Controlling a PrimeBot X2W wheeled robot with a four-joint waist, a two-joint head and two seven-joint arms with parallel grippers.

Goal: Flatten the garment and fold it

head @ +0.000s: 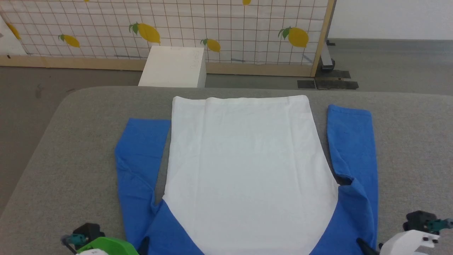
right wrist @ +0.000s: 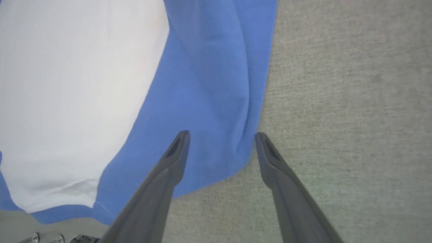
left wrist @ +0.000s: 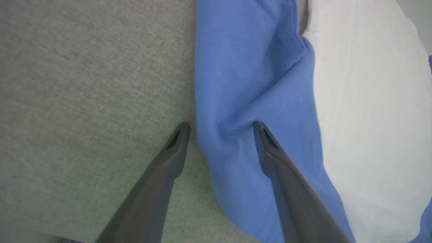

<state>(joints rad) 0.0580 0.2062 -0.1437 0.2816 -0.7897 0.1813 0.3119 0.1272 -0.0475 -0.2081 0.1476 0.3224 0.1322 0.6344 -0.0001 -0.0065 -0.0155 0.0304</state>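
Plainly, left gripper (left wrist: 221, 126) and right gripper (right wrist: 221, 135) gape wide, empty, astride blue edges of the garment (head: 240, 159).

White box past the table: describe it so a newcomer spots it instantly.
Beyond the far edge of the grey table stands a lemon-print screen. The white box sits in front of its wooden base, left of centre. It is rigid and square-edged, unlike the soft white-and-blue garment spread on the table.
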